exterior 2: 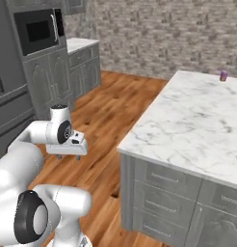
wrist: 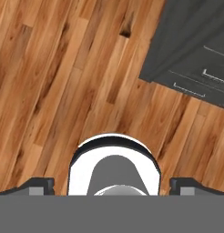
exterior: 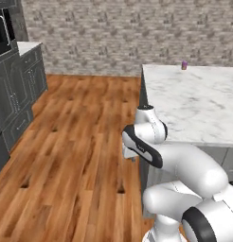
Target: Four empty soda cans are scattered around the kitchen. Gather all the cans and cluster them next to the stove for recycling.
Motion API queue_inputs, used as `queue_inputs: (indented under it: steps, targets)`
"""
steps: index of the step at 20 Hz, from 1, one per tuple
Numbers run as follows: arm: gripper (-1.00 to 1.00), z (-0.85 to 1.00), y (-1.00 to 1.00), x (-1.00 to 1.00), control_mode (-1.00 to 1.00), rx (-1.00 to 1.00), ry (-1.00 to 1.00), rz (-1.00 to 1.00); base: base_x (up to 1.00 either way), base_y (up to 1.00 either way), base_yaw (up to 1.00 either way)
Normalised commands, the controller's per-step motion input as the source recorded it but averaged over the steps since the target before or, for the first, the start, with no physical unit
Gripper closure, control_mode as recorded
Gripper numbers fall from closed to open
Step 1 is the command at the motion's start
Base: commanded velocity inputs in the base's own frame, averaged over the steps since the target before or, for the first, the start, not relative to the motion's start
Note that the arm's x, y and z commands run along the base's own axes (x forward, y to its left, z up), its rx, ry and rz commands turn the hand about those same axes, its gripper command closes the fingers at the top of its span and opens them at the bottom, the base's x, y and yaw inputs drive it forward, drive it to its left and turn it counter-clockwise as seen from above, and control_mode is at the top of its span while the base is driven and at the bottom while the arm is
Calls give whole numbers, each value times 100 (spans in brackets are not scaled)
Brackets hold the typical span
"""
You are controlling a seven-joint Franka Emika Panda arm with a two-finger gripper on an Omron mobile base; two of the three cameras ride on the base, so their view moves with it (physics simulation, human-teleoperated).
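Gripper jaws apart, empty, aimed down at floor, lower left of frame. Purplish can upright, upper right on island counter, well apart.

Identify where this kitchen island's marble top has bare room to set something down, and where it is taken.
Nearly the whole marble island top is bare, from its near edge above the grey drawers to the far side. The one taken spot is the far edge, where a small purplish-pink soda can stands. The open gripper hangs over the wood floor, holding nothing.
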Motion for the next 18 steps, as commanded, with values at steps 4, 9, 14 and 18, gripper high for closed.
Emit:
queue_inputs:
  steps: [4, 9, 14, 18]
  targets:
    - [-100, 0, 0, 0, 100, 0, 0, 0, 74, 27, -18]
    - [-100, 0, 0, 0, 100, 0, 0, 0, 74, 28, -18]
    - [-100, 0, 0, 0, 100, 0, 0, 0, 57, 46, -13]
    - [-100, 0, 0, 0, 100, 0, 0, 0, 49, 54, -10]
